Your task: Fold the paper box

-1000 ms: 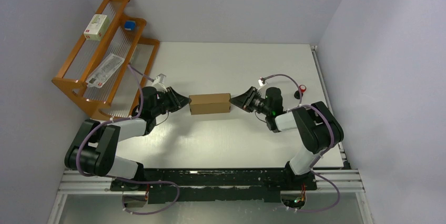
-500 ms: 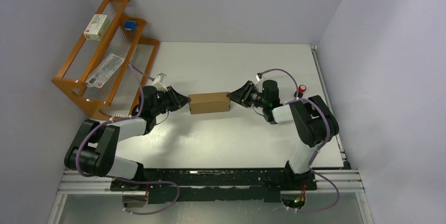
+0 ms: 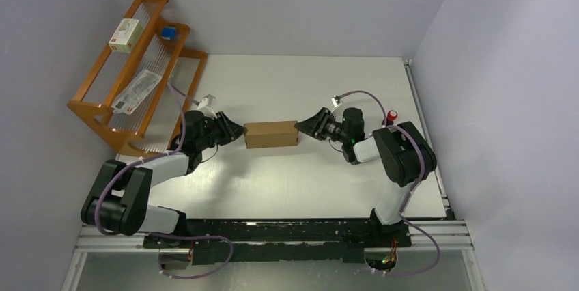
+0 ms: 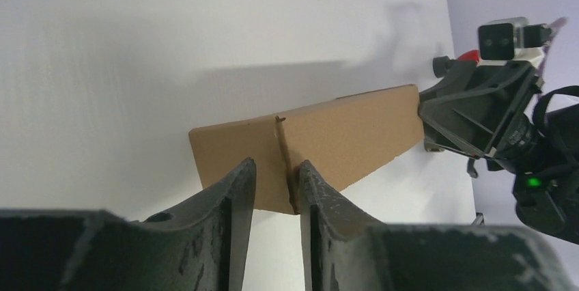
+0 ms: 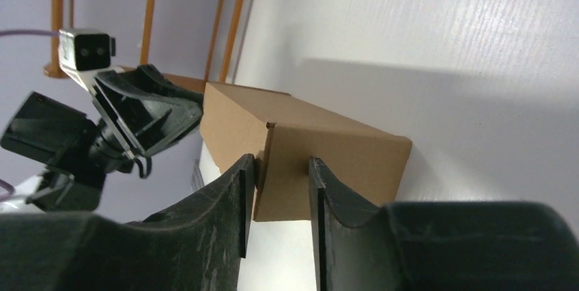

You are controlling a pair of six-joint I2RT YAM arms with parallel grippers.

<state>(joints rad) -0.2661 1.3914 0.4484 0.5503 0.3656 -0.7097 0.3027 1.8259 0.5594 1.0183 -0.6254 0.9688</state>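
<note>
The paper box (image 3: pixel 272 134) is a closed brown cardboard block lying lengthwise in the middle of the white table. My left gripper (image 3: pixel 240 131) is at its left end and my right gripper (image 3: pixel 302 128) at its right end, both low and pointing inward. In the left wrist view my left gripper (image 4: pixel 273 168) has its tips against the box (image 4: pixel 341 134) end beside a seam, jaws a little apart with nothing between them. In the right wrist view my right gripper (image 5: pixel 281 164) stands slightly open, its tips touching the end face of the box (image 5: pixel 328 147) near a corner edge.
A wooden rack (image 3: pixel 102 110) stands at the back left, holding a small white labelled box (image 3: pixel 126 35), a blue item (image 3: pixel 167 32) and a flat packet (image 3: pixel 136 91). A small red-capped object (image 3: pixel 392 115) sits behind the right arm.
The right forearm swung inward and its gripper shifted slightly toward the far side of the box's end. The left jaws parted a little. The box stayed in place.
</note>
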